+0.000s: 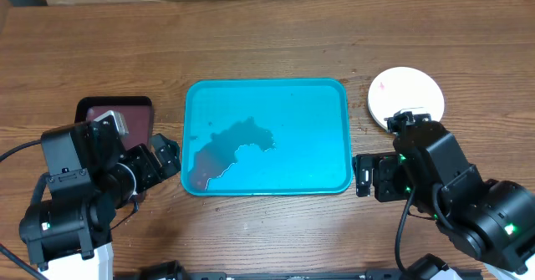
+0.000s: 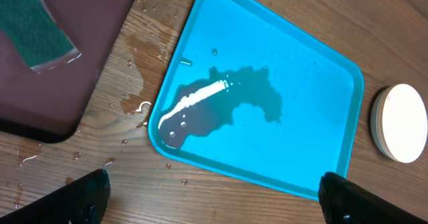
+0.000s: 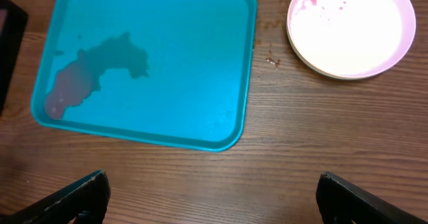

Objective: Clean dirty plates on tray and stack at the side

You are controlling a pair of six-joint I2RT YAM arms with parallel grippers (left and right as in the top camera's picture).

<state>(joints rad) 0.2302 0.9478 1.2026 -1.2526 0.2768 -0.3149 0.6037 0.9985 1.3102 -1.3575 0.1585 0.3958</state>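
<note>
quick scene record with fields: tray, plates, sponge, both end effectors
tray: teal tray mid-table, no plates on it, puddle inside
plates: plate stack on the table right of the tray, white one on top with red specks
sponge: green sponge on the maroon tray, left of the teal tray
left end effector: open, empty
right end effector: open, empty

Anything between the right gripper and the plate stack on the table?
Nothing visible. In the right wrist view only bare table lies between the right gripper and the plate stack; the tray sits aside.
</note>
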